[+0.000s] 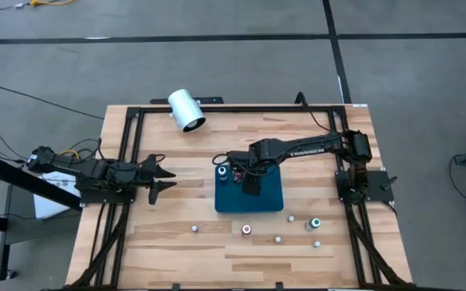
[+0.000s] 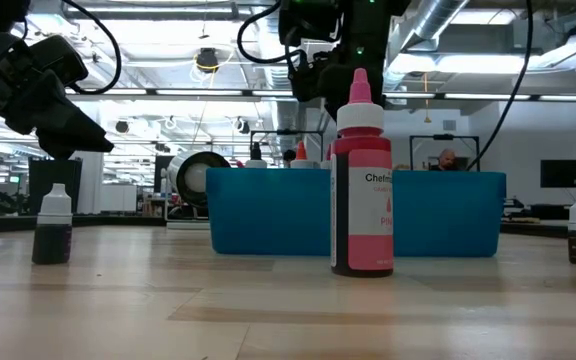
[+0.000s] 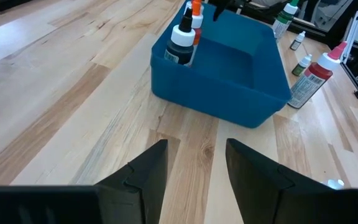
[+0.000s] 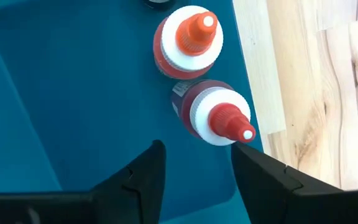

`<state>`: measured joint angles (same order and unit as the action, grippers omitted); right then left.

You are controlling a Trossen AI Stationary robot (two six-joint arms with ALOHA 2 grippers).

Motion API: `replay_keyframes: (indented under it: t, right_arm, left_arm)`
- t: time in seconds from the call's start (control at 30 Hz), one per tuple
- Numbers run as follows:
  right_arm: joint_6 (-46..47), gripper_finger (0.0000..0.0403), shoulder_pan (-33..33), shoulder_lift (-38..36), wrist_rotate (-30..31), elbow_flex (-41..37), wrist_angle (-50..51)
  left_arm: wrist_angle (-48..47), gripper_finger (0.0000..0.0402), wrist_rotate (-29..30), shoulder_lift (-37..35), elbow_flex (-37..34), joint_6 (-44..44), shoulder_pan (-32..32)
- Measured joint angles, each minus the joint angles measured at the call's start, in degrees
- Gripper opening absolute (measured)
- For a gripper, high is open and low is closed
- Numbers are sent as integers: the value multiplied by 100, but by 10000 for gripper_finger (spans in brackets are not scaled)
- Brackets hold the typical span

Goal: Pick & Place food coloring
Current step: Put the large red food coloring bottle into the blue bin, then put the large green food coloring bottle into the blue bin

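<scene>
Two matte-black jointed arms (image 1: 285,151) on show.
White lettering ran along one; angular dark plastic fingers (image 4: 143,176) tipped both.

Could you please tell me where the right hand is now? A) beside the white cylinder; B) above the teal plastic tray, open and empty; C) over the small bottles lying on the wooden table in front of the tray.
B: the right hand hangs open and empty over the teal plastic tray, above two red-tipped bottles.

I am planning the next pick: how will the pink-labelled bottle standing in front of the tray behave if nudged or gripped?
The pink bottle stands tall on a narrow base, so a sideways nudge would probably tip it. Its round body would likely roll once down. The tapered cap offers little hold; gripping the body seems safer.
</scene>
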<state>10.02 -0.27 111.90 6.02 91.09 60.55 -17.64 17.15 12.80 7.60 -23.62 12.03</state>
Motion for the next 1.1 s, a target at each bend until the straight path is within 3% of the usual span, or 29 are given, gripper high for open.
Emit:
replay_keyframes:
  t: [0.3,0.6,1.1]
  right_arm:
    - [61,152,-8,-7,-3,441,536]
    - [107,129,245,-24,-6,1544,2225]
    - [310,123,608,-214,460,1711,2345]
  left_arm:
    - [-4,153,-2,0,0,2,0]
    - [-4,153,-2,0,0,2,-1]
    - [-5,153,-6,0,0,2,0]
